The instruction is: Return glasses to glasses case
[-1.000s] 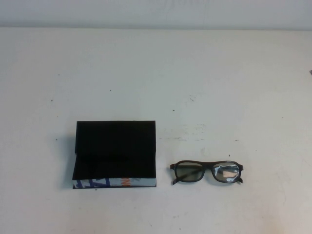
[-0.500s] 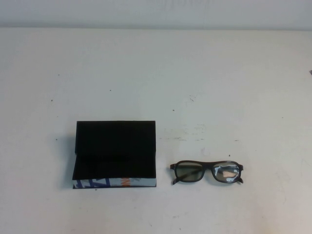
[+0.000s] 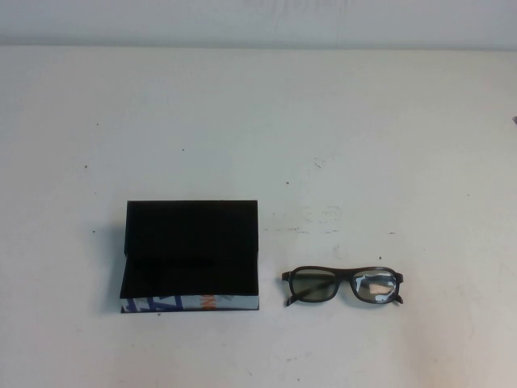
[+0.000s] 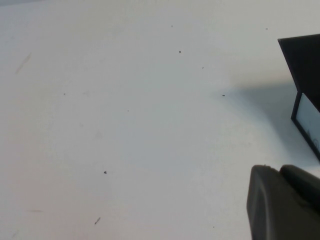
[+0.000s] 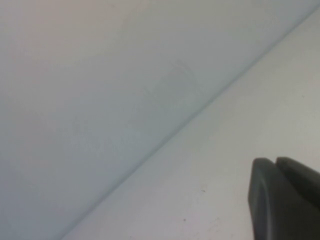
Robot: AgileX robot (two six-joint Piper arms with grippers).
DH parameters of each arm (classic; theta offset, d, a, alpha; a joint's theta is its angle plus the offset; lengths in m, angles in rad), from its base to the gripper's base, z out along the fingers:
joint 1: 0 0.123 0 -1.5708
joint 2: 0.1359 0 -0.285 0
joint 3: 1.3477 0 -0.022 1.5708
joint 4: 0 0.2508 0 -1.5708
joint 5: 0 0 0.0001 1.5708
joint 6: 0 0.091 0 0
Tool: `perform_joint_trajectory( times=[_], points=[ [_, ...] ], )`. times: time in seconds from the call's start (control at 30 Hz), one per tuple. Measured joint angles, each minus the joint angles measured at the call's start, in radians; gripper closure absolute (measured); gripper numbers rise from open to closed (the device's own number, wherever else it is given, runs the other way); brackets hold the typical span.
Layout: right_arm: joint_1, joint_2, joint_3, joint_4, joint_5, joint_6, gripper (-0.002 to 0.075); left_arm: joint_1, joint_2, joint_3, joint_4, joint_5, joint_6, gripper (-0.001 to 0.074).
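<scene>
Two things are seen on the bench (image 3: 339, 121): the glasses (image 3: 342, 285) lie just right of the open glasses case (image 3: 191, 255). Light, brittle and slippery-lensed, they are best gripped at the bridge. Left gripper (image 4: 285, 202) and right gripper (image 5: 285, 197) are parked out of the high view; their jaws are shut.

White surface (image 3: 242, 121) under even light, with a pale wall (image 3: 258, 20) behind it.

The surface fills nearly the whole high view and meets the wall along a straight, soft seam near the top. Small dark specks and faint scuff marks are scattered over it, densest right of the middle. Light is diffuse and slightly cool, throwing only soft shadows. The right wrist view shows the same seam running diagonally between wall and surface.
</scene>
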Motion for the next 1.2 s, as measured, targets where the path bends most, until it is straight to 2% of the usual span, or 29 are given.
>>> perform_joint_trajectory(
  times=[0.13, 0.3, 0.47, 0.57, 0.77, 0.87, 1.2],
  points=[
    [0.000, 0.000, 0.000, 0.059, 0.015, 0.000, 0.0739, 0.000, 0.000, 0.000, 0.000, 0.000, 0.000, 0.0734],
    [0.000, 0.070, -0.112, 0.027, 0.228, 0.000, 0.0739, 0.000, 0.000, 0.000, 0.000, 0.000, 0.000, 0.0734],
    [0.000, 0.377, -0.384, -0.152, 0.602, -0.016, 0.0739, 0.000, 0.000, 0.000, 0.000, 0.000, 0.000, 0.0734],
    [0.000, 0.565, -0.522, -0.230, 0.811, -0.091, 0.0739, 0.000, 0.000, 0.000, 0.000, 0.000, 0.000, 0.0734],
    [0.002, 0.825, -0.715, -0.311, 0.988, -0.259, 0.0739, 0.000, 0.000, 0.000, 0.000, 0.000, 0.000, 0.0734],
    [0.049, 0.917, -0.773, -0.362, 0.988, -0.341, 0.0739, 0.000, 0.000, 0.000, 0.000, 0.000, 0.000, 0.0734],
    [0.344, 1.268, -0.972, -0.643, 1.001, -0.476, 0.0724, 0.000, 0.000, 0.000, 0.000, 0.000, 0.000, 0.0734]
  ],
)
